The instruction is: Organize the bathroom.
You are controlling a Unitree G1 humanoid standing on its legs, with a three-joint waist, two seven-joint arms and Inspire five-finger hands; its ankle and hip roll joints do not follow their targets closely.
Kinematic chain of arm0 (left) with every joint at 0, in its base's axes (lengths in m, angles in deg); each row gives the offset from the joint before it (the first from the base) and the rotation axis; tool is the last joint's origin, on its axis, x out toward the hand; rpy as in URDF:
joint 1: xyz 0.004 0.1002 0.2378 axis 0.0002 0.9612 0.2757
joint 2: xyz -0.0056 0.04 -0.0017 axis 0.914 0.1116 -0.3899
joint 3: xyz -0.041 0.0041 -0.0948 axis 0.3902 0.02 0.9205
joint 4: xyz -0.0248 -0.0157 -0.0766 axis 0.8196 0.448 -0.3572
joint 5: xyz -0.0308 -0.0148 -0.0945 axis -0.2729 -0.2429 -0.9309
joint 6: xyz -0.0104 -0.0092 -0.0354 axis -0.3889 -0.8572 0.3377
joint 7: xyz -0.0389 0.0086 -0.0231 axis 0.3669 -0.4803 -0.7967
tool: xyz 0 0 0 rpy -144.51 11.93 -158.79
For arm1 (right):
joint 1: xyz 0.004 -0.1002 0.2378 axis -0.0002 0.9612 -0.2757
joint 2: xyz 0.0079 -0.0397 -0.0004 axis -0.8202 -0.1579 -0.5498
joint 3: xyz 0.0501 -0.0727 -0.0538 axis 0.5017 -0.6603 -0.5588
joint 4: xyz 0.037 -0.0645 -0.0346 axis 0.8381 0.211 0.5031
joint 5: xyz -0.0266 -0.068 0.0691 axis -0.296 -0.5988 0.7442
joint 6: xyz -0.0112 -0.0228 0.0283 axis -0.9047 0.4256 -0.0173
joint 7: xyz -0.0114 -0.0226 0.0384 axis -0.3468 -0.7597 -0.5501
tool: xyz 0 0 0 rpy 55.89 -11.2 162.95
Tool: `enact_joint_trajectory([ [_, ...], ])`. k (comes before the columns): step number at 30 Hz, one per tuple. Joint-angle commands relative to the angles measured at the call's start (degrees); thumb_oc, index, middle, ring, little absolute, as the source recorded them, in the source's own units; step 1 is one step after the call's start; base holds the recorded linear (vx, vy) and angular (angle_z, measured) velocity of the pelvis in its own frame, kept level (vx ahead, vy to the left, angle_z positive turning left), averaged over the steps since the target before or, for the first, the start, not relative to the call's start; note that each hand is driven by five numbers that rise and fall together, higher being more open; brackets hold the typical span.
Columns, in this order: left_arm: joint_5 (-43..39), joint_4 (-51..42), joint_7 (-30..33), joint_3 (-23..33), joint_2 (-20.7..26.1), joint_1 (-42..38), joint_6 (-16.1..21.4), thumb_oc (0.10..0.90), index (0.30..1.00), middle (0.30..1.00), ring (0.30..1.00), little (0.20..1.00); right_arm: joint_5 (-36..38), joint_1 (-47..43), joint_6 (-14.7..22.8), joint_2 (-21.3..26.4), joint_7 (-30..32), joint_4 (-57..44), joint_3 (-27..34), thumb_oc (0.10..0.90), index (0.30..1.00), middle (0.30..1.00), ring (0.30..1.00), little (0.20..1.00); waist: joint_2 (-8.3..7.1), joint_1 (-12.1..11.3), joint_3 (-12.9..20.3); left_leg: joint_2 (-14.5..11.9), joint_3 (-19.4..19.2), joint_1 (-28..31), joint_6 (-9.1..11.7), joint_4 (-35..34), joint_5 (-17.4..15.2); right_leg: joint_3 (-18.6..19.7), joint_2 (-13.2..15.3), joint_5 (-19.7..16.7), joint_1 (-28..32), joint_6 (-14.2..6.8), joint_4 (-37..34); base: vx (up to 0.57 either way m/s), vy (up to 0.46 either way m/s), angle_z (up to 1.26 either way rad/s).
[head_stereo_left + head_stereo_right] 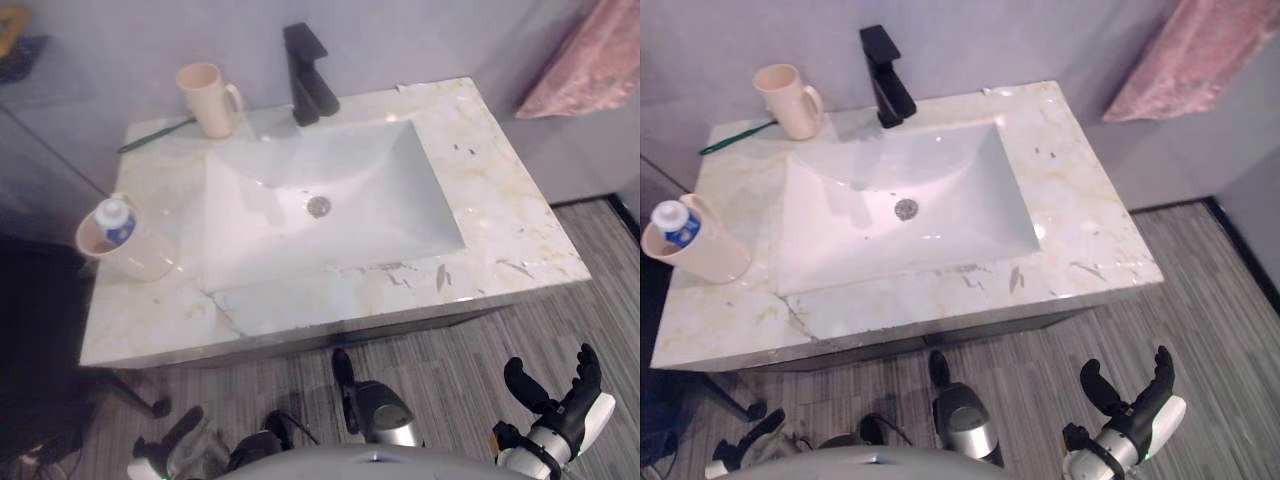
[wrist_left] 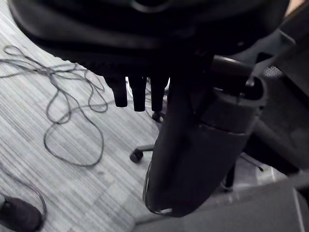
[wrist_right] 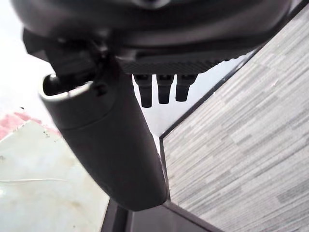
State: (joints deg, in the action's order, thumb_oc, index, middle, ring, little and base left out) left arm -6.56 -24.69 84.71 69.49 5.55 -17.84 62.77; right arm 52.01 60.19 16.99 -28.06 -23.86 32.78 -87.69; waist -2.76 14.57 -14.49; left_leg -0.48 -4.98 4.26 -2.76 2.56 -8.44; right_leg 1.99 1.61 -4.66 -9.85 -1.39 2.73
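Observation:
A cream mug [image 1: 207, 98] stands at the back left of the marble vanity top [image 1: 500, 220], with a green toothbrush [image 1: 155, 135] lying flat beside it. At the left edge a second cream cup [image 1: 125, 255] holds a white and blue tube [image 1: 115, 220]. My right hand [image 1: 560, 400] hangs low in front of the vanity's right end, open and holding nothing; its thumb [image 3: 111, 145] is straight. Below the vanity's left end is my left hand [image 1: 165, 445], and its fingers [image 2: 137, 94] are straight with nothing held.
A white basin [image 1: 420, 200] with a black faucet [image 1: 308, 75] fills the middle of the top. A pink towel [image 1: 590, 60] hangs on the wall at the right. A dark wheeled chair [image 1: 50, 400] stands at the vanity's left, and grey striped flooring [image 1: 580, 310] lies in front.

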Motion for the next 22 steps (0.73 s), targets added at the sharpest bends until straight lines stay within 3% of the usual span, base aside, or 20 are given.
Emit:
enact_joint_trajectory([
  [1, 0.3, -0.2, 1.7, 0.3, 4.5, -0.2, 0.6, 0.8, 0.9, 0.9, 0.9, 0.9, -1.4, -0.7, 1.8, 1.8, 5.7, 0.1, -2.0, 0.8, 0.9, 0.9, 0.9, 0.9, 2.22, 1.1, 0.9, -1.1, -1.6, 1.0, 1.6, -5.6, 5.7, -0.8, 3.1, 2.7, 1.7, -7.3, 3.4, 0.0, 0.526, -0.32],
  [5, -5.5, 7.8, -1.7, 1.2, 3.9, 0.2, 2.6, 0.8, 0.9, 0.9, 0.9, 0.9, -3.1, -2.5, 1.7, -1.3, 8.2, 9.3, -4.3, 0.8, 0.9, 0.9, 0.9, 0.9, 3.81, 0.3, 1.7, 1.9, -0.9, 1.1, 1.1, -7.6, 4.9, -2.3, 5.8, 0.4, 0.7, -9.1, 1.7, 0.04, 0.265, -0.15],
  [7, -7.9, 10.8, -3.4, 1.7, 3.3, 0.6, 2.8, 0.8, 0.9, 0.9, 0.9, 0.9, -0.6, -3.0, 1.0, -3.1, 6.0, 13.5, -4.9, 0.8, 0.9, 0.9, 0.9, 0.9, 4.11, -0.1, 2.2, 2.3, -1.7, 1.7, 0.6, -7.6, 3.8, -3.1, 6.7, 0.0, 0.3, -9.2, 1.9, 0.03, 0.198, -0.21],
  [11, -8.9, 13.6, -3.9, 1.8, 2.9, 0.1, 1.9, 0.8, 0.9, 0.9, 0.9, 0.9, 4.5, -4.1, -3.1, -5.9, 2.9, 18.8, -5.1, 0.8, 0.9, 0.9, 0.9, 0.9, 4.71, -1.4, 2.8, 1.5, -4.3, 1.7, 0.3, -7.6, 4.0, -7.5, 6.4, 3.6, 0.7, -8.4, 6.3, -0.01, 0.123, -0.28],
  [12, -7.7, 14.7, -3.7, 1.3, 2.9, -0.3, 0.7, 0.8, 0.9, 0.9, 0.9, 0.9, 7.1, -5.0, -4.0, -7.3, 1.5, 23.0, -5.2, 0.8, 0.9, 0.9, 0.9, 0.9, 4.86, -2.4, 3.1, 1.0, -4.9, 1.3, -0.1, -7.6, 4.8, -8.7, 5.4, 6.8, 1.8, -7.8, 9.1, -0.05, 0.071, -0.36],
  [15, -6.3, 15.5, -3.7, -0.1, 3.0, -0.6, 0.4, 0.8, 0.9, 0.9, 0.9, 0.9, 9.0, -6.3, -5.7, -8.3, 0.1, 26.8, -6.0, 0.8, 0.9, 0.9, 0.9, 0.9, 4.59, -3.9, 3.6, 0.9, -5.2, 0.6, -0.6, -7.5, 5.2, -10.2, 4.4, 9.4, 3.5, -7.3, 11.3, -0.04, 0.03, -0.11],
  [17, -0.7, 15.1, -4.7, -1.6, 3.5, -0.6, 1.3, 0.8, 0.9, 0.9, 0.9, 0.9, 14.6, -7.9, -10.0, -8.5, -4.0, 29.1, -7.0, 0.8, 0.9, 0.9, 0.9, 0.9, 4.09, -5.4, 4.1, 1.2, -5.1, 0.2, -0.7, -7.3, 5.4, -11.4, 3.9, 10.4, 5.6, -6.8, 10.6, -0.04, -0.018, -0.09],
  [19, 3.7, 13.8, -5.9, -5.5, 3.7, -1.2, -0.3, 0.8, 0.9, 0.9, 0.9, 0.9, 16.3, -9.5, -13.5, -8.8, -9.5, 32.5, -8.0, 0.8, 0.9, 0.9, 0.9, 0.9, 3.11, -7.4, 4.9, 2.1, -5.1, -0.5, -0.2, -7.5, 5.5, -13.6, 4.3, 9.0, 8.7, -6.8, 5.0, -0.03, -0.048, -0.17],
  [20, 3.7, 13.8, -5.9, -5.5, 3.7, -1.2, -0.3, 0.8, 0.9, 0.9, 0.9, 0.9, 16.3, -9.5, -13.5, -8.8, -9.5, 32.5, -8.0, 0.8, 0.9, 0.9, 0.9, 0.9, 3.11, -7.4, 4.9, 2.1, -5.1, -0.5, -0.2, -7.5, 5.5, -13.6, 4.3, 9.0, 8.7, -6.8, 5.0, -0.02, -0.041, -0.11],
  [22, 4.1, 13.2, -7.5, -7.9, 3.6, -0.9, -1.0, 0.8, 0.9, 0.9, 0.9, 0.9, 21.6, -11.2, -17.5, -8.7, -13.8, 35.0, -9.3, 0.8, 0.9, 0.9, 0.9, 0.9, 2.91, -8.7, 5.1, 2.1, -4.1, -0.6, 0.3, -7.5, 6.1, -13.8, 3.9, 8.6, 10.0, -6.6, 3.4, -0.02, -0.045, 0.05],
])
